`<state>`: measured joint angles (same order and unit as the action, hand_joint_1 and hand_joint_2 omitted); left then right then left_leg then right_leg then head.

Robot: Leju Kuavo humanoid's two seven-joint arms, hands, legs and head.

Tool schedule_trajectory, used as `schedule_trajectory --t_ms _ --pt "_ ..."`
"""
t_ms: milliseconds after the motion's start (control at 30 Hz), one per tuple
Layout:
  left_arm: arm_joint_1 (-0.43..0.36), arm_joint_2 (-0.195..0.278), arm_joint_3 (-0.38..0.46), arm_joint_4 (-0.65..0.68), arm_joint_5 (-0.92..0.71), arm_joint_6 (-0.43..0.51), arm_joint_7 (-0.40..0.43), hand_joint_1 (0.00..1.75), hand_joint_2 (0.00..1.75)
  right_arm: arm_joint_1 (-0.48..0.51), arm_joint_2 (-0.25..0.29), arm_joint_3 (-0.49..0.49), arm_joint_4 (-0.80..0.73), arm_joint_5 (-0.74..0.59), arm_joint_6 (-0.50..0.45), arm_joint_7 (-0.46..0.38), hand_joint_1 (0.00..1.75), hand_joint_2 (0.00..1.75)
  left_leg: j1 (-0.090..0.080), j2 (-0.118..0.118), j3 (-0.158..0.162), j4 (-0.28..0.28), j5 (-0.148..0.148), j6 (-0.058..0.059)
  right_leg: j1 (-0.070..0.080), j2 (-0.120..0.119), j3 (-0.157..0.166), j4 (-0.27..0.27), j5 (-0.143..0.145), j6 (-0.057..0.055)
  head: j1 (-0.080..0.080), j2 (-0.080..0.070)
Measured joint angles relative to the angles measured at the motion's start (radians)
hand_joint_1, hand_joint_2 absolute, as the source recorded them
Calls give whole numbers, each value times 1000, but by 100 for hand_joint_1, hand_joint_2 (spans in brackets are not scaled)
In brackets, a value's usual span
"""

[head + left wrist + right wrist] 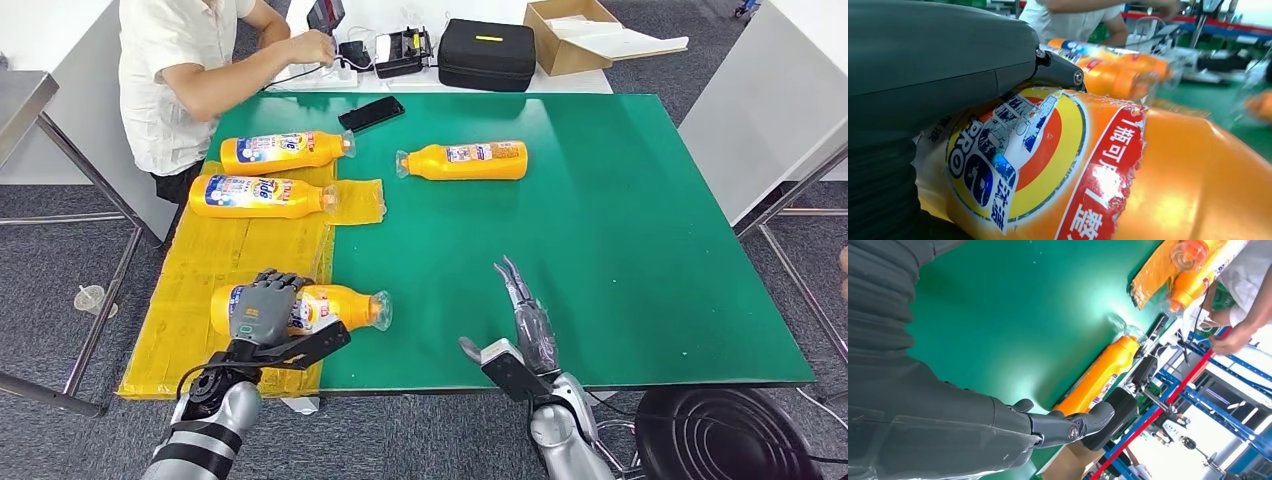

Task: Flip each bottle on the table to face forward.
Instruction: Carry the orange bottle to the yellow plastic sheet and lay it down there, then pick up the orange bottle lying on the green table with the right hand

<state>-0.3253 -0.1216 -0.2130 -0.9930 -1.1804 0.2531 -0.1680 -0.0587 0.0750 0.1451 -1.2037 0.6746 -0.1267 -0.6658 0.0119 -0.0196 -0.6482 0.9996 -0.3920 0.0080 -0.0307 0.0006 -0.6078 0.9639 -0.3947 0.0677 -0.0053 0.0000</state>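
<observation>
Head view: three orange bottles are seen lying on their sides on the green table (620, 260), and a fourth is held above it by the left hand. At the left, the left hand (265, 305) is laid over the near bottle (335, 307), fingers curled across its labelled body; the bottle is gripped, though the fingertips on the far side are hidden. The bottle's long axis runs left to right, cap toward the right, above the yellow mat (200, 270). In the left wrist view the round front label of the near bottle (1058, 170) is seen close beneath the hand (923, 75).

Further right, the right hand (525, 315) is held above bare table, fingers extended and apart, holding nothing. The far right bottle (465, 160) lies well apart from it, its label hard to make out.
</observation>
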Motion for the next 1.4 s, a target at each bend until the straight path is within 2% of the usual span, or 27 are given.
schedule_trajectory --t_ms 67,100,167,233,300,433,633,833,1033,1400 --pt "-35 11 5 72 -15 28 -9 171 175 -11 2 -2 11 -3 2 -7 0 175 0 0 0 0 0 0 0 0 0 0 0 0 0 0" --pt "-53 17 9 109 -20 43 -16 164 175 -17 3 -2 18 -6 4 -11 0 175 0 0 0 0 0 0 0 0 0 0 0 0 0 0" --pt "-89 26 16 178 -25 65 -30 108 175 -29 4 -3 34 -10 3 -19 0 175 0 0 0 0 0 0 0 0 0 0 0 0 0 0" --pt "-120 32 23 234 -22 76 -38 63 175 -39 4 -3 50 -17 2 -25 0 175 0 0 1 0 0 0 0 0 1 0 0 0 0 0" --pt "-146 35 31 279 -16 77 -39 63 175 -47 5 -4 65 -25 2 -28 0 175 0 0 2 0 0 0 0 0 2 0 0 0 0 0" --pt "-181 38 45 337 -11 72 -38 2 175 -56 6 -5 85 -32 2 -29 0 175 0 0 5 0 0 0 0 0 5 0 0 0 0 0" --pt "-215 39 48 384 -22 29 -22 0 175 -62 7 -6 105 -50 1 -29 0 175 0 -1 8 0 0 0 0 0 9 0 -1 0 0 0" --pt "-272 43 47 446 -44 -87 -23 0 175 -81 1 -5 138 -103 -24 -29 0 175 0 -1 12 -1 -1 0 0 0 14 0 -1 0 0 0" --pt "-319 64 41 506 -51 -202 -71 0 175 -120 -21 25 191 -155 -62 -29 0 175 0 -1 18 -1 -1 0 0 0 19 0 -1 0 0 0" --pt "-329 82 37 546 -25 -222 -105 0 175 -148 -43 60 238 -177 -75 -30 0 175 0 -2 26 -1 -1 -1 0 0 27 0 -2 -1 0 0"
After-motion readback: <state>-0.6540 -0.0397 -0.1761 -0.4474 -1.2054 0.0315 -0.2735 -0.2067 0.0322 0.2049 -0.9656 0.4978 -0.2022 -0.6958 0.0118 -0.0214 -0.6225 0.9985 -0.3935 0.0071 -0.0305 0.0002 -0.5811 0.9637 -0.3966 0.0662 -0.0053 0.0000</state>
